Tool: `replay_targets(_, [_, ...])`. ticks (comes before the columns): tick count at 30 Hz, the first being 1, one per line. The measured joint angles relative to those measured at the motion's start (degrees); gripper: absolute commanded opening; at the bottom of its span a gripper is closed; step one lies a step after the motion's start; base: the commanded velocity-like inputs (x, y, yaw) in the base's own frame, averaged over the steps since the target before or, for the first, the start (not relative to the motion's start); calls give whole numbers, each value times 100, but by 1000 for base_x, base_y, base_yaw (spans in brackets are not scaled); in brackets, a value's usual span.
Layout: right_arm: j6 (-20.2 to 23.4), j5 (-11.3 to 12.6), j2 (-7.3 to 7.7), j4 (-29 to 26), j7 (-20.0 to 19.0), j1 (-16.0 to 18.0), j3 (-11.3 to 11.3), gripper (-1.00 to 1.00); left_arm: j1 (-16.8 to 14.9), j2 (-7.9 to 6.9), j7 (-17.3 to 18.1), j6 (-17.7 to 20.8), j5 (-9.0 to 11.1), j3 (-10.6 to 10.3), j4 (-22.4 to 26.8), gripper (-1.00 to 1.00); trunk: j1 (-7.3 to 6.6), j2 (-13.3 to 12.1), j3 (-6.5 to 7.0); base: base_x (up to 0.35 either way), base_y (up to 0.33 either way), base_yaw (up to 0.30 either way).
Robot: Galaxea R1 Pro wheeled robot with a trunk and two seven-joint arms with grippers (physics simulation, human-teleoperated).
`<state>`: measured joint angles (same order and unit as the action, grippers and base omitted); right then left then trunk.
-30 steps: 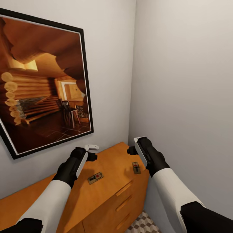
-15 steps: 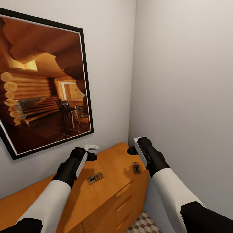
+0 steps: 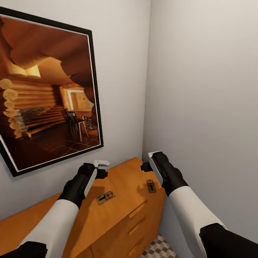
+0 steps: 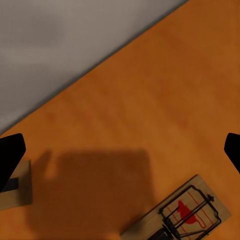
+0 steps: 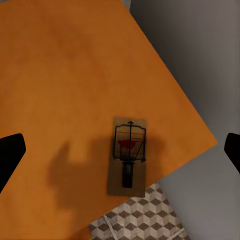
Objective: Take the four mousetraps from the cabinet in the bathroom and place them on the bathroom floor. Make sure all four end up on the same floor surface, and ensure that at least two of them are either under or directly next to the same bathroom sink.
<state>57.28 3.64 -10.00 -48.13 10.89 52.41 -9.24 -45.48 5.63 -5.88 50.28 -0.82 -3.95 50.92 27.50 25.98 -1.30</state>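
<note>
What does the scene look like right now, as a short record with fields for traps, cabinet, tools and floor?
mousetraps seen: three, two near the left arm, one by the cabinet's end edge
resting on: cabinet top, flat
left tool: open, above the top, empty
right tool: open, over the edge trap, empty
bathroom floor: no traps seen on it
wall: framed picture

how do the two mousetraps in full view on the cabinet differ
The left mousetrap lies mid-top, below the left gripper; the right mousetrap lies at the cabinet top's front edge, overhanging it in the right wrist view. The left one lies crosswise to the right one. Both are flat tan boards with wire and red marks.
</note>
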Motion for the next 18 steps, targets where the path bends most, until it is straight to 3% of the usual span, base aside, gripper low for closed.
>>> replay_targets(6, [0, 0, 0, 0, 0, 0, 0, 100, 0, 0, 0, 0, 0, 0, 0, 100, 132, 242, -108, 0, 0, 0])
replay_targets(18, [4, 0, 0, 0, 13, 0, 0, 100, 0, 0, 0, 0, 0, 0, 0, 100, 133, 244, -109, 0, 0, 0])
